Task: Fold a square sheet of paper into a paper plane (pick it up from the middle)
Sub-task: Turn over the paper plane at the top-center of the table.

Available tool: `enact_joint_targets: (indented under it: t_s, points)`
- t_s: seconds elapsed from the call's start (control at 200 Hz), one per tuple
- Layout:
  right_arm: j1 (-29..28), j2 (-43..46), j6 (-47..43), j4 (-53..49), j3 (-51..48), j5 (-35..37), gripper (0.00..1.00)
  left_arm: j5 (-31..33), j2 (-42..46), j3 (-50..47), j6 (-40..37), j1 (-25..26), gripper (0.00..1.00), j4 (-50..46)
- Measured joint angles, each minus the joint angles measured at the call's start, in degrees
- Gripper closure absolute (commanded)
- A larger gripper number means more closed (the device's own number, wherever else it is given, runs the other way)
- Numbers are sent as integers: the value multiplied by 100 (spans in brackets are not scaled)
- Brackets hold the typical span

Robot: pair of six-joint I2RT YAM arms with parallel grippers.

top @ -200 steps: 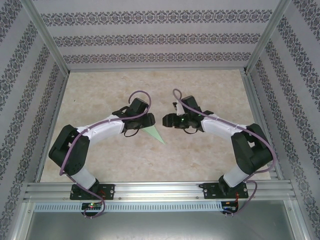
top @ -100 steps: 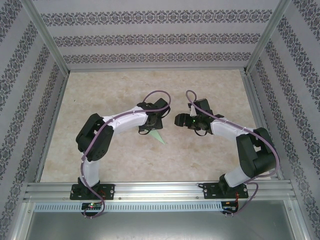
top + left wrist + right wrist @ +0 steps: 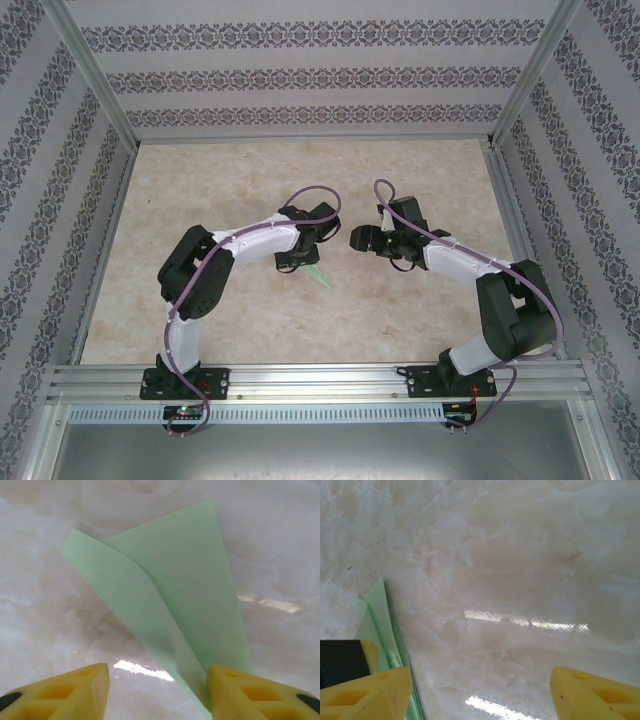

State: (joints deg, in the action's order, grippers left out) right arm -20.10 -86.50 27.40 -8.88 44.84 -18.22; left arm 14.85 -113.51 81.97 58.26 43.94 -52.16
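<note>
Left fingers: my left fingers [image 3: 75, 692] stand apart and clamp nothing, their yellow tips low over the worktop [image 3: 45, 625].
Between my left fingers: the narrow end of the pale-green paper plane [image 3: 190, 590] runs into the gap. It sits close against the inner edge of the finger on the right of my left wrist view. I cannot tell whether paper and finger touch. My other left finger is well clear of the paper.
Paper plane: it lies on the worktop and widens away from my left fingers, with one flap folded over the broader layer along a long crease.
Right fingers: my right fingers [image 3: 595, 695] are spread wide over bare marbled worktop and hold nothing.
Beside my right fingers: the plane's layered edge lies just beside the finger on the left of my right wrist view. I cannot tell whether they touch.
From above: my two wrists face each other near the middle of the worktop. The plane's pointed end pokes out from under my left wrist toward the near edge.
</note>
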Motion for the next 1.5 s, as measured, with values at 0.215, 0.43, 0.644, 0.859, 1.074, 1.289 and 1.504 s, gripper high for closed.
enact_joint_targets:
  t_s: [0.215,0.43,0.644,0.859,1.074,1.289,1.504]
  points:
    - [-4,0,0,0,0,-2,26,114,273,-313,227,35,65,46]
    - [-4,0,2,0,0,-4,27,212,282,-450,380,35,74,385]
    - [-4,0,13,0,0,-4,26,264,374,-608,527,37,94,555]
    - [-2,94,42,76,-87,17,24,286,719,-599,437,37,98,584]
    - [199,868,374,282,-605,192,21,-114,1274,-424,-295,-7,100,1032]
    - [339,1692,457,337,-706,398,19,-1585,1443,-682,-813,-474,100,2396]
    - [317,1394,697,463,-695,33,27,-2817,984,-1099,-835,-763,100,3847]
